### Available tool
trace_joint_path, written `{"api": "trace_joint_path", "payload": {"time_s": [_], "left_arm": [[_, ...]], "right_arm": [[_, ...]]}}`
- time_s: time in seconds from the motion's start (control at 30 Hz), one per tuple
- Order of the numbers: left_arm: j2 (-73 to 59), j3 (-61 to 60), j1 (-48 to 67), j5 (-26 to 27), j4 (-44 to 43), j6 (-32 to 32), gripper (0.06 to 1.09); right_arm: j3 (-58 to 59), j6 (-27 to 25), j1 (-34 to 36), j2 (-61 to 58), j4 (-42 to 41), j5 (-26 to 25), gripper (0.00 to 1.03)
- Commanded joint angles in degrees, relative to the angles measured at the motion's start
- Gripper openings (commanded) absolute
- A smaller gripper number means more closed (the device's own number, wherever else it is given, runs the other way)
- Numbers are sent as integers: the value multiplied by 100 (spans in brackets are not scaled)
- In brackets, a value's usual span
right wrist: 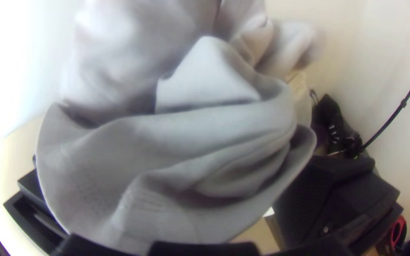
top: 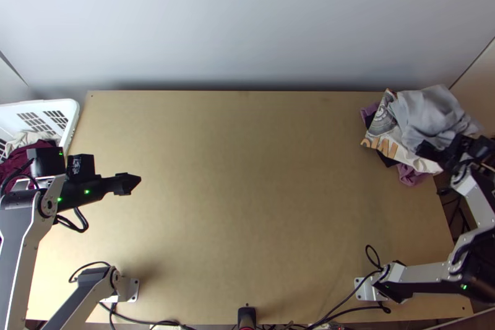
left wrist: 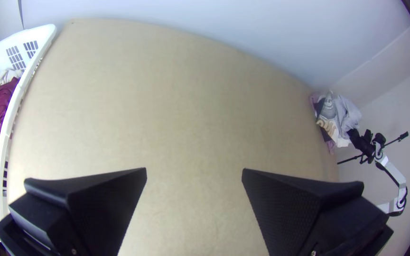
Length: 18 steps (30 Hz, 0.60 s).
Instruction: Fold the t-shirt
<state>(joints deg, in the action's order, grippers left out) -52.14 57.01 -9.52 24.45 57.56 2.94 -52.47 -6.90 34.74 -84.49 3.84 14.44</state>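
My left gripper (top: 125, 184) is over the table's left part near the basket. In the left wrist view the left gripper (left wrist: 194, 171) stands open with only bare table between its fingers. At the back right, the right gripper (top: 443, 151) is at the near side of a bunched light grey cloth (top: 427, 113). The right gripper (right wrist: 176, 173) is open in its wrist view, the crumpled grey cloth (right wrist: 214, 128) spread across the space between its fingers and hiding most of one. Whether this cloth is a t-shirt I cannot tell.
Under the grey cloth lie a cream printed cloth (top: 385, 138) and a purple one (top: 411, 175), heaped by the table's right edge. A white basket (top: 69, 110) with maroon cloth (top: 25, 160) stands at the left. Bare wood of the table (top: 247, 175) spreads between.
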Motion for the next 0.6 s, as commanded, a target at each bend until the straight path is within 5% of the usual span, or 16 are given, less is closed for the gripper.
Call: {"api": "trace_joint_path", "payload": {"time_s": [0.0,0.3,0.57], "left_arm": [[46,-24,-129,7,-26,-22,104],[46,-155,-428,7,-52,-206,104],[231,-217,-1131,16,-641,-197,104]], "right_arm": [[-580,-172,94,583,1330,279,99],[-449,-638,-222,1725,2745,551,99],[237,-277,-706,3729,3325,675,99]]}}
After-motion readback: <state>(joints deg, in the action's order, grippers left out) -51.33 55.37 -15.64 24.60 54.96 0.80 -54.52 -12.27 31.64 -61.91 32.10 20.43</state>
